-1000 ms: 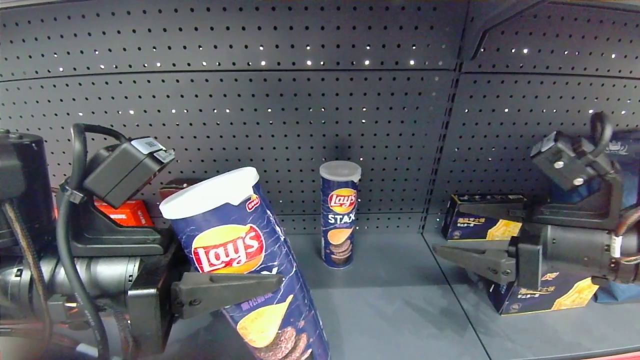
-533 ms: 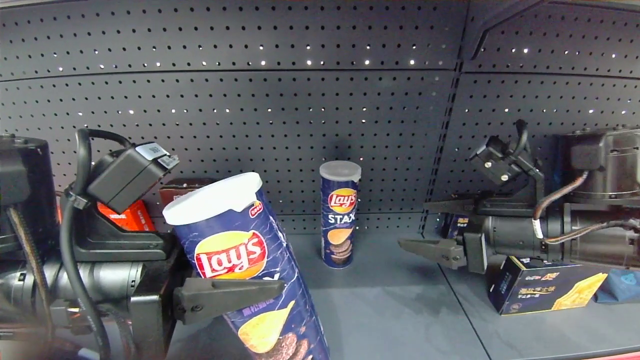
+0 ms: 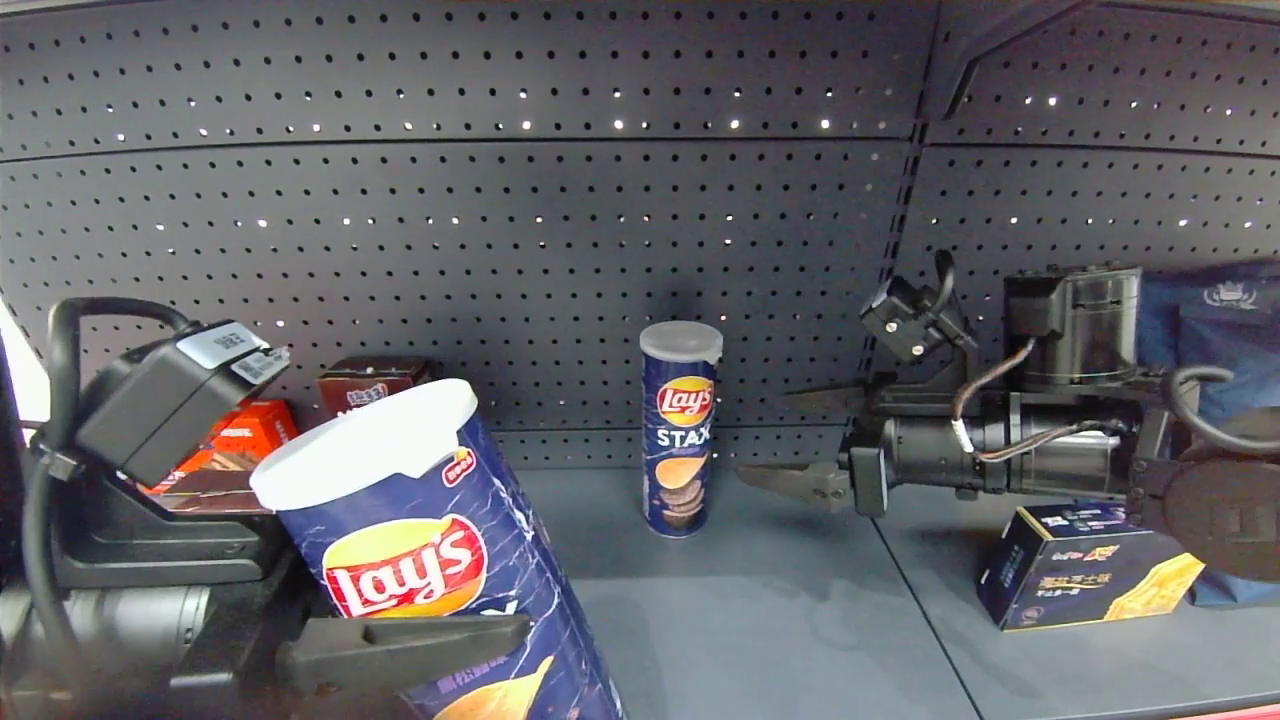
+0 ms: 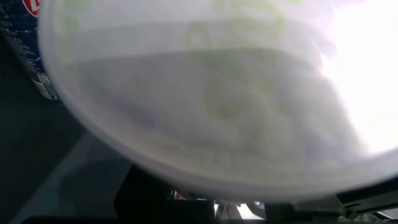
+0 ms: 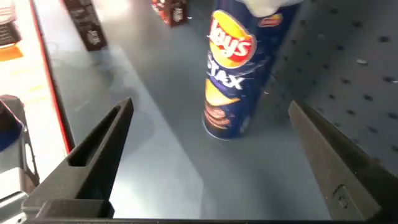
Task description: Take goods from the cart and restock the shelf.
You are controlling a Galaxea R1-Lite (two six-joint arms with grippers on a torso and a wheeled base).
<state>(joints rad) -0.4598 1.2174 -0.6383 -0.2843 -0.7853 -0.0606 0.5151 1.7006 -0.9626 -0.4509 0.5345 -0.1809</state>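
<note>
As left gripper (image 3: 470, 612) holds tilted can (image 3: 400, 500), upright can (image 3: 680, 430)

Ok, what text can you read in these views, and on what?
"Lay's": tilted can.
"Lay's", "STAX": upright can on the shelf.
Too small to read: print on the navy box, the red box, the brown box, and the small characters low on the tilted can.

On shelf (image 3: 780, 620), upright can (image 3: 680, 430) stands between tilted can (image 3: 430, 560) and box (image 3: 1090, 575).
</note>
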